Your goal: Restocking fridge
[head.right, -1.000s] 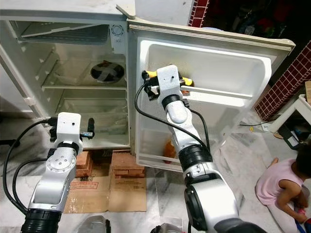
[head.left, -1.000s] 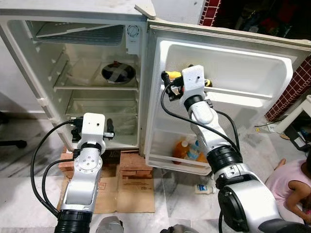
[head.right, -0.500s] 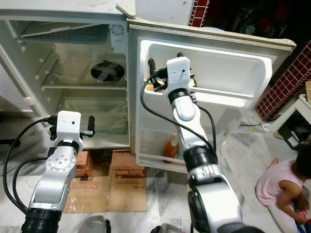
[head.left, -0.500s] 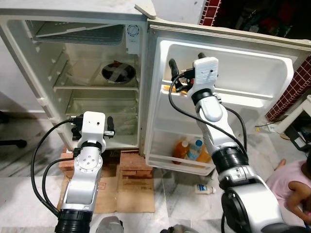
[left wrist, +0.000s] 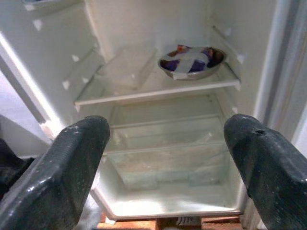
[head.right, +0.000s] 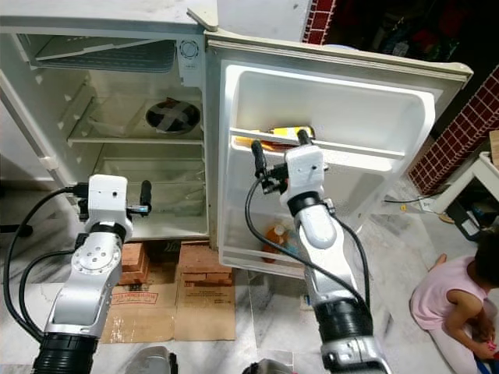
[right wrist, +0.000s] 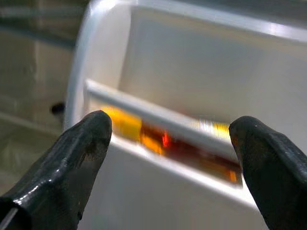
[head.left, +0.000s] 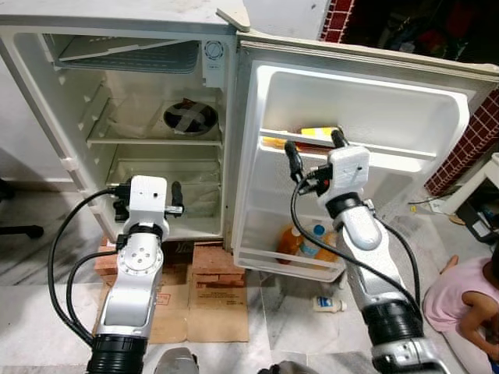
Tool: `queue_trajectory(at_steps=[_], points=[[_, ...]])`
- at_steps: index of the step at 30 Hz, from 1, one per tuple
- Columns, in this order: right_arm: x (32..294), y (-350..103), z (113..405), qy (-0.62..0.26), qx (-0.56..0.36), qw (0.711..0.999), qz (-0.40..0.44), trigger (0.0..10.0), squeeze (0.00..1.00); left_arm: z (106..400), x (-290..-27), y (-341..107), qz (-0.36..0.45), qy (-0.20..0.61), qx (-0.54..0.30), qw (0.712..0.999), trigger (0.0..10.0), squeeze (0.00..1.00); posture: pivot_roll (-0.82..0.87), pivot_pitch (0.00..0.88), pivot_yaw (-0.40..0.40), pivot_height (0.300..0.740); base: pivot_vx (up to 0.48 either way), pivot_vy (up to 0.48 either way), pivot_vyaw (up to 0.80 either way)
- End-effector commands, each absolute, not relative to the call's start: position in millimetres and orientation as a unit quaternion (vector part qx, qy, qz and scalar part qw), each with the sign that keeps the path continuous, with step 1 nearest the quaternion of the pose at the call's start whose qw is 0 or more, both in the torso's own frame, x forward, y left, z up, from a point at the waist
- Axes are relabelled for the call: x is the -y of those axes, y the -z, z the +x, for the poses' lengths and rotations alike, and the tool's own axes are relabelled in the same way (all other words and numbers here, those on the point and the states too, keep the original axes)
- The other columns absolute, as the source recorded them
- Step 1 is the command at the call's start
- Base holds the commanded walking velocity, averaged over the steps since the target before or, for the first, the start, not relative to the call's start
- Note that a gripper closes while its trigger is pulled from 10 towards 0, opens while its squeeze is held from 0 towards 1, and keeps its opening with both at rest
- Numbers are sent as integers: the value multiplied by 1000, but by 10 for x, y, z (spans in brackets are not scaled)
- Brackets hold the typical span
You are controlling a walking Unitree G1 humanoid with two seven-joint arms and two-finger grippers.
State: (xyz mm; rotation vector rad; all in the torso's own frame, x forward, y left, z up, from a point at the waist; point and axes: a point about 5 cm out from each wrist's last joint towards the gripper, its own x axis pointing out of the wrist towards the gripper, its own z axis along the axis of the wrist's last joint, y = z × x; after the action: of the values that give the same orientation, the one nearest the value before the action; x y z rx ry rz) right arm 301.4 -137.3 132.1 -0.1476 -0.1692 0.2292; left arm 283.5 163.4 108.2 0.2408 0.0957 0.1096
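Hovering just below the upper door shelf (head.left: 366,149), my right gripper (head.left: 313,153) has its fingers spread with nothing between them. Straight ahead of it, behind the shelf rail, lies the yellow bottle (head.left: 318,133) on its side, which I judge to be the item just stocked; lying flat, it is kept in by the rail. In the right wrist view the bottle (right wrist: 158,139) shows as a blurred yellow and orange band between the 2 fingertips (right wrist: 81,143), so I read the camera as in motion.

Below the gripper, the lower door bin (head.left: 273,261) holds 3 bottles (head.left: 308,241), upright and close together. On the floor, beneath and to the left of the arm, lies 1 small white bottle (head.left: 328,303), likely the next thing to fetch.

My left gripper (head.left: 148,209) sits idle at the fridge (head.left: 117,15) mouth, fingers spread, level with the bottom compartment. Ahead and above it, a steel bowl (left wrist: 192,61) rests on the middle shelf (left wrist: 158,86).

Room is good: the door (head.right: 437,86) stands wide, and the right arm has free space behind it. The rail edge is the 1 thing near the fingers. A person (head.left: 468,300) sits on the floor off to my right, so I would keep swings short on that side.
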Motion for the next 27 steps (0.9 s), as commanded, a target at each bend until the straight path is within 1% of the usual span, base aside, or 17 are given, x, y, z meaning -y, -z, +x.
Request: queue_trajectory(at_steps=[1, 2, 6, 16, 19, 20, 21, 23, 24, 25, 27], points=[[1418, -1344, 2999, -110, 76, 988, -80, 10000, 0, 2866, -1604, -1086, 125, -46, -47, 990, 10000, 0, 91, 0, -71, 740, 0, -352, 0], [1465, -1287, 2997, -103, 50, 990, -81, 10000, 0, 2877, -1599, -1083, 125, -45, -47, 990, 10000, 0, 91, 0, -69, 740, 0, -398, 0], [1553, -1203, 3034, -93, 12, 991, -100, 10000, 0, 2897, -1580, -1087, 129, -40, -46, 990, 10000, 0, 92, 0, -64, 740, 0, -425, 0], [1626, -1081, 3070, -92, -39, 992, -77, 10000, 0, 2908, -1581, -1098, 135, -42, -42, 989, 10000, 0, 97, 0, -60, 740, 0, -464, 0], [1620, -1015, 3063, -121, -63, 988, -71, 10000, 0, 2909, -1589, -1096, 135, -46, -44, 989, 10000, 0, 98, 0, -57, 740, 0, -480, 0], [1603, -986, 3058, -157, -83, 982, -60, 10000, 0, 2912, -1591, -1097, 135, -47, -44, 989, 10000, 0, 98, 0, -56, 740, 0, -480, 0], [1598, -976, 3055, -170, -91, 980, -58, 10000, 0, 2913, -1592, -1098, 135, -47, -44, 989, 10000, 0, 98, 0, -56, 740, 0, -480, 0], [1596, -970, 3053, -176, -96, 978, -58, 10000, 0, 2914, -1592, -1098, 135, -48, -44, 989, 10000, 0, 98, 0, -56, 740, 0, -480, 0], [1562, -951, 3031, -230, -114, 964, -63, 10000, 0, 2917, -1594, -1099, 135, -48, -44, 989, 10000, 0, 96, 0, -53, 740, 0, -480, 0], [1562, -951, 3031, -230, -114, 964, -63, 10000, 0, 2917, -1594, -1099, 135, -48, -44, 989, 10000, 0, 96, 0, -53, 740, 0, -480, 0], [1548, -913, 2996, -289, -140, 944, -69, 10000, 0, 2922, -1594, -1101, 135, -49, -45, 989, 10000, 0, 98, 0, -53, 740, 0, -480, 0]])
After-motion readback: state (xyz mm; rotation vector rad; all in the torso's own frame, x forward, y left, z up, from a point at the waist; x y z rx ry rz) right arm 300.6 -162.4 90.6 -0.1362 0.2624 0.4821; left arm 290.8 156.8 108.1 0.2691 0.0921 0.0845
